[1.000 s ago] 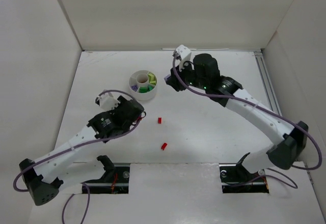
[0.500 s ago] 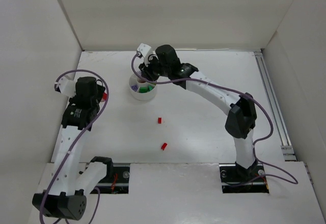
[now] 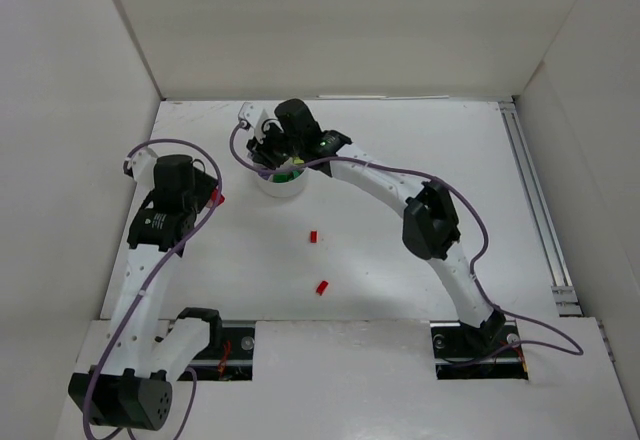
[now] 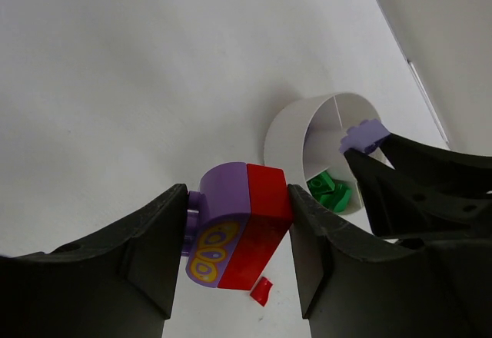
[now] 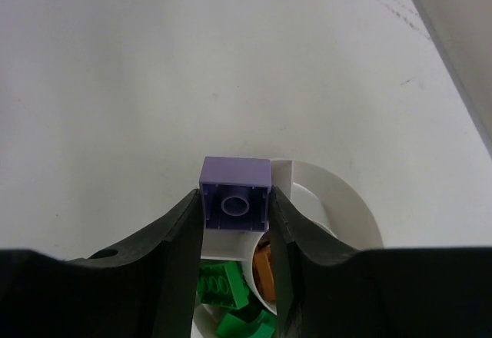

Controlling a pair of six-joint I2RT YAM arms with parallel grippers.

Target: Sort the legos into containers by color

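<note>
My left gripper (image 4: 238, 200) is shut on a joined pair of legos (image 4: 244, 230), one lavender with a yellow print and one red, held above the table left of the white tub (image 4: 286, 132). In the top view that gripper (image 3: 212, 200) shows a speck of red. My right gripper (image 5: 235, 200) is shut on a square lavender lego (image 5: 235, 193) over the tub's back left rim; from above it (image 3: 268, 150) hides most of the containers (image 3: 285, 186). Green legos (image 5: 223, 288) and orange-brown ones (image 5: 264, 269) lie in separate compartments.
Two small red legos (image 3: 313, 236) (image 3: 321, 287) lie on the white table in front of the tub. One of them shows on the table beyond my left jaws. White walls enclose the table on the left, back and right.
The right arm swung left from beside the tub to over it, carrying the lavender lego. The left arm swung from the table's middle to the left, holding its pair.
</note>
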